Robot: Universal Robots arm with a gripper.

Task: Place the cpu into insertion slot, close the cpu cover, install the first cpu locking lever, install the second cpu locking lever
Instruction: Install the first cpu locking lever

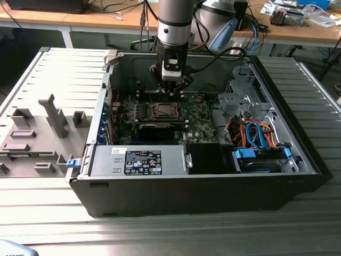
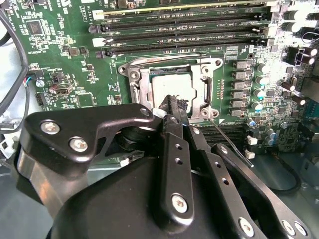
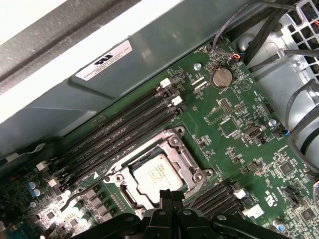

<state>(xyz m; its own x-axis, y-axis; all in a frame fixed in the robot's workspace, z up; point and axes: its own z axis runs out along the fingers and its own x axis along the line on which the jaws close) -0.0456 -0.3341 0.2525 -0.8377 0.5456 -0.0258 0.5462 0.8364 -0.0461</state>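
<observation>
One chip (image 3: 158,174) seated in socket (image 3: 130,194), frame centre; cover (image 2: 205,84) looks down. We note gripper (image 2: 172,102) fingers pressed together, empty, at socket edge, likely for lever (image 2: 229,137).

Silver-grey arm (image 1: 175,21), black screw-studded tool (image 2: 172,107).

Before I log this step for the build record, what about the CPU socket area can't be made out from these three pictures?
- Near edge of the cpu and insertion slot: covered by the gripper in both wrist views.
- Locking lever: whether it is latched is unclear; its end runs behind the gripper linkage in the second wrist view.
- Socket in the exterior view: too small.
</observation>
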